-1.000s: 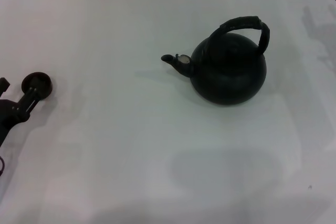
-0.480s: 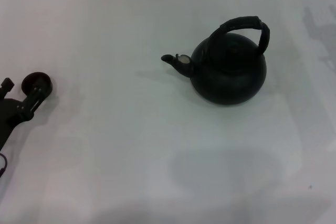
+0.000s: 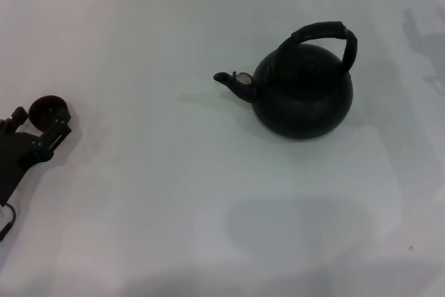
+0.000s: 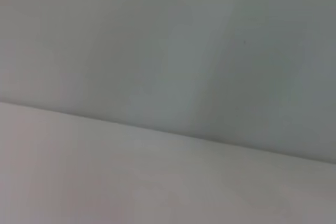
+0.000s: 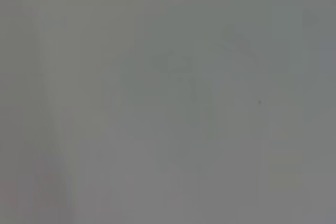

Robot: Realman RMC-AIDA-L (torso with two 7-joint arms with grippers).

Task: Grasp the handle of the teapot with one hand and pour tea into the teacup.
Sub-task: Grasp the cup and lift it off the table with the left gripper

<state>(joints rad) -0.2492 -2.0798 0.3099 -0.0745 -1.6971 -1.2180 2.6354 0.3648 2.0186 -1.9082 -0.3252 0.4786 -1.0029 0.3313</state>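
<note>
While the head view takes in the whole white table [image 3: 139, 199], both wrist views give only blank pale surface, with none of the task's things in them. Much of the left gripper [image 3: 36, 129] is cut off by the picture's left edge, and its dark fingers merge with the dark teacup [image 3: 47, 109] they lie against, but it is parted beside the cup, not grasping it. The cup's near side is hidden behind the fingers; only its far rim and round outline are clear. Of the right arm only a dark sliver appears at the top right corner; the right gripper itself is out of sight.

Well apart from the cup, the teapot [image 3: 302, 95] stands upright right of the table's middle, its spout [image 3: 229, 81] pointing toward the robot's left, its handle [image 3: 323, 36] arched over the top and untouched.

Compared with a second ago, the left gripper has shifted rightward and turned, now covering less of the cup; teapot and cup have not moved
</note>
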